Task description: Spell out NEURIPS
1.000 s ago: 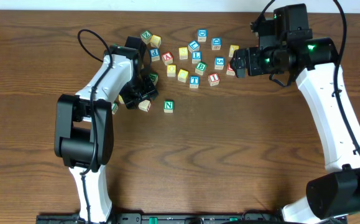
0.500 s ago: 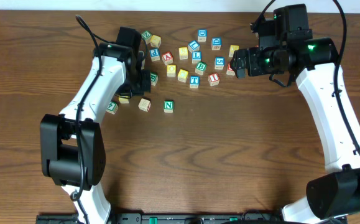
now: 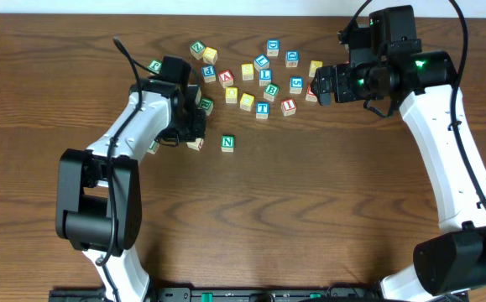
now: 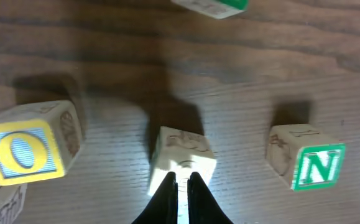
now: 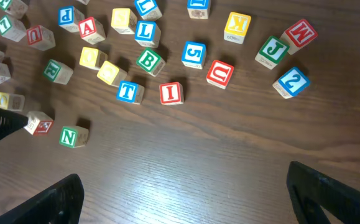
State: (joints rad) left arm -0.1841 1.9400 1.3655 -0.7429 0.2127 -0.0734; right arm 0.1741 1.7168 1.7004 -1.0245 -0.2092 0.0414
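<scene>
Lettered wooden cubes lie scattered over the far half of the table. The green N (image 3: 227, 143) sits alone nearest the middle, also seen as the N (image 4: 316, 165) at right in the left wrist view. My left gripper (image 4: 181, 180) is shut with nothing between its tips, which rest at the near edge of a plain-faced cube (image 4: 183, 158) just left of the N. The red I (image 5: 170, 93), red U (image 5: 219, 73) and blue P (image 5: 67, 15) show in the right wrist view. My right gripper (image 5: 189, 186) hangs wide open above bare wood.
A yellow O cube (image 4: 21, 149) lies left of the left gripper's tips. Other cubes lie in the cluster: T (image 5: 127, 91), B (image 5: 147, 61), L (image 5: 145, 31), A (image 5: 87, 27), 5 (image 5: 193, 55), K (image 5: 237, 23), J (image 5: 272, 51), W (image 5: 300, 33), 2 (image 5: 290, 81).
The left gripper has shut. Its arm swung up toward the cluster, then came back down to the plain cube beside the N. The right arm has stayed still.
</scene>
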